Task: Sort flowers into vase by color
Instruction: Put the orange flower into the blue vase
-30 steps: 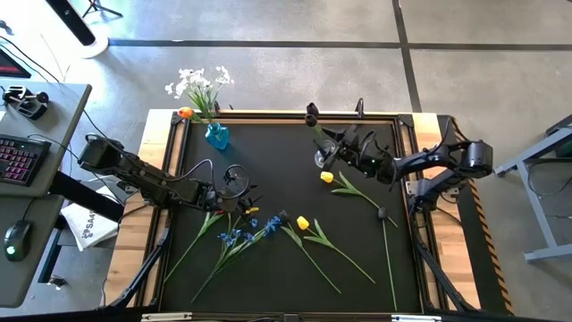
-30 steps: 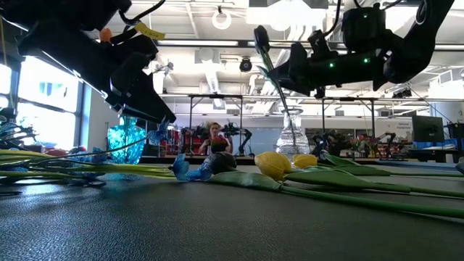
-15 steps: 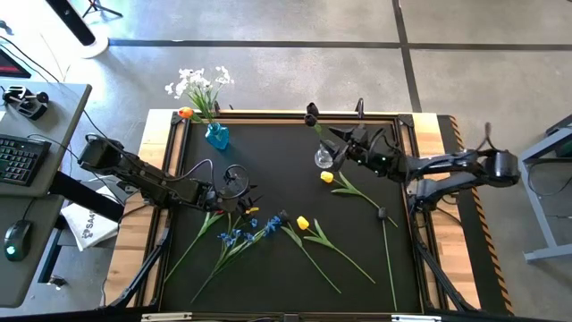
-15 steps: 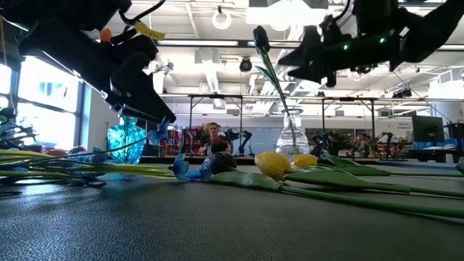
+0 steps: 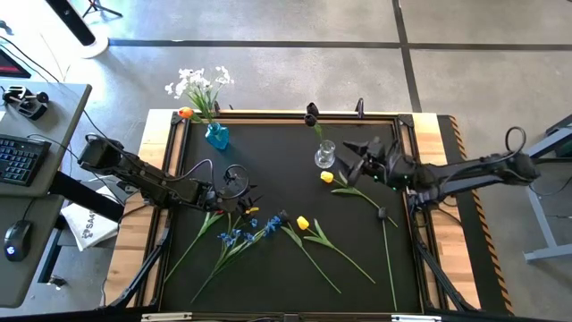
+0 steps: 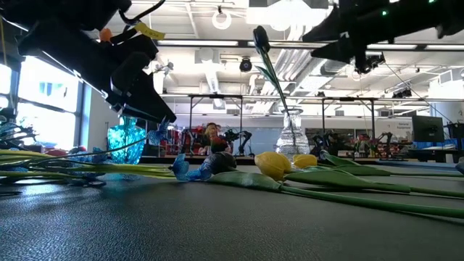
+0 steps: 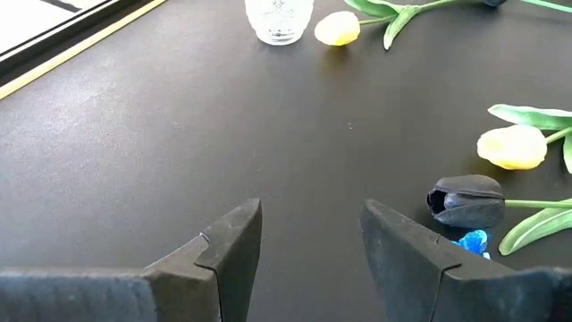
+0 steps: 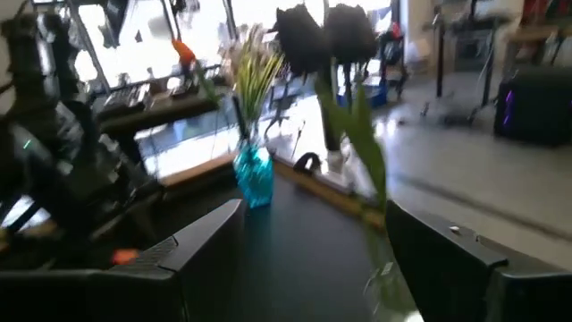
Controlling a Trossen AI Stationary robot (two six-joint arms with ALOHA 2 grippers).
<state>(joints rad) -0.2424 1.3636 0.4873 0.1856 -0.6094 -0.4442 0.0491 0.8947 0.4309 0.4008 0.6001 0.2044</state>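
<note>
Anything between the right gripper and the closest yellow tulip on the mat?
Nothing visible. The right gripper is open, just right of the clear vase; the yellow tulip lies on bare mat beside it, stem trailing away toward the right arm.

2 dark, near-black jointed arms ran on black cables, green indicator lights dotting the right arm. The left gripper (image 7: 308, 237) and right gripper (image 8: 313, 241) each had 2 matte black wedge-shaped fingers.

keyboard (image 5: 20, 158), mouse (image 5: 13, 240), distant person (image 6: 214, 136)
</note>
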